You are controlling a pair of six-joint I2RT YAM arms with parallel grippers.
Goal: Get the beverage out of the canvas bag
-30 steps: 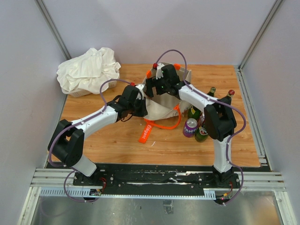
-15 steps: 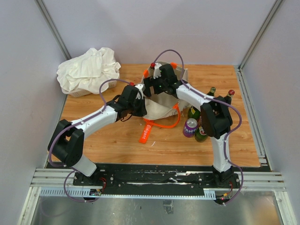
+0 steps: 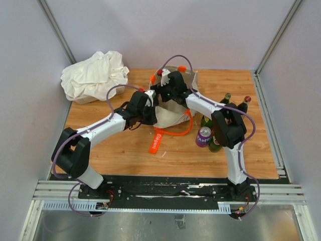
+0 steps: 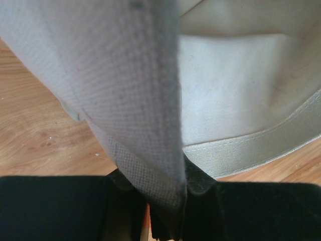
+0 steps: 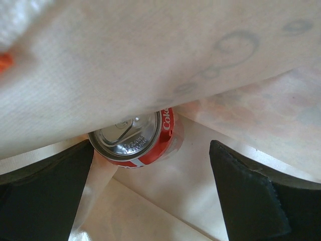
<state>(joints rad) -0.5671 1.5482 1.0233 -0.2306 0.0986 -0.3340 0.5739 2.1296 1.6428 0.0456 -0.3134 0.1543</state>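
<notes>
Two arms lean in over the canvas bag (image 3: 169, 118) in the middle of the table (image 3: 120, 150). Far left, a white cloth bundle (image 3: 93, 75) sits well apart from the work. The left gripper (image 4: 168, 201) has its jaws closed tight on a fold of the bag's rim, the weave running right down between them. I take that as a way of holding the mouth open. Next along, the right gripper (image 5: 150, 186) is inside the bag with its jaws spread wide and nothing in them. A red cola can (image 5: 133, 140) lies just ahead of it, half tucked under a sag of canvas. Off to the right, a purple can (image 3: 203, 135) and some green bottles (image 3: 215, 145) stand near the bag. By my reckoning the reach is made, but the grasp, the lift and the set-down all remain.
</notes>
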